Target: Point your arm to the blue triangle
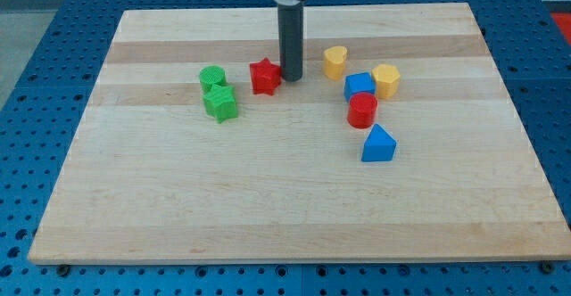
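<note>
The blue triangle lies right of the board's middle, the lowest block of the right-hand group. My tip rests on the board just right of the red star, close to it or touching it. The tip is well up and to the left of the blue triangle. The rod comes down from the view's top.
A red cylinder sits just above the blue triangle, with a blue block, a yellow hexagon and a yellow heart above that. A green cylinder and a green star lie at the left. The wooden board sits on a blue pegboard table.
</note>
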Robot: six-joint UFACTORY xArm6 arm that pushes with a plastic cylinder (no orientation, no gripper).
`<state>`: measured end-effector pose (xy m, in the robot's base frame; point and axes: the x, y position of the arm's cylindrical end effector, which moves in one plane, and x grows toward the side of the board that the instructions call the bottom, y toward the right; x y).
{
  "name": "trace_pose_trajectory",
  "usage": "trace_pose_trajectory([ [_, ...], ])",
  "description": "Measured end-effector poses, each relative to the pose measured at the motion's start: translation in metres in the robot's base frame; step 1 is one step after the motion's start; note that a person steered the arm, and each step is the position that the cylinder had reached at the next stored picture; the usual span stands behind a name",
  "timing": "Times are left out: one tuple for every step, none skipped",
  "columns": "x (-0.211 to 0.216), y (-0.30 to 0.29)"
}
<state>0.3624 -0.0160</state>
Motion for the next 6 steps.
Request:
trace_pose_trajectory([
  [0.001,-0.020],
  [-0.009,-0.032],
  [-0.002,-0.046],
  [0.012,-0.048],
  [0.013,-0.008],
  [0.041,0.027],
])
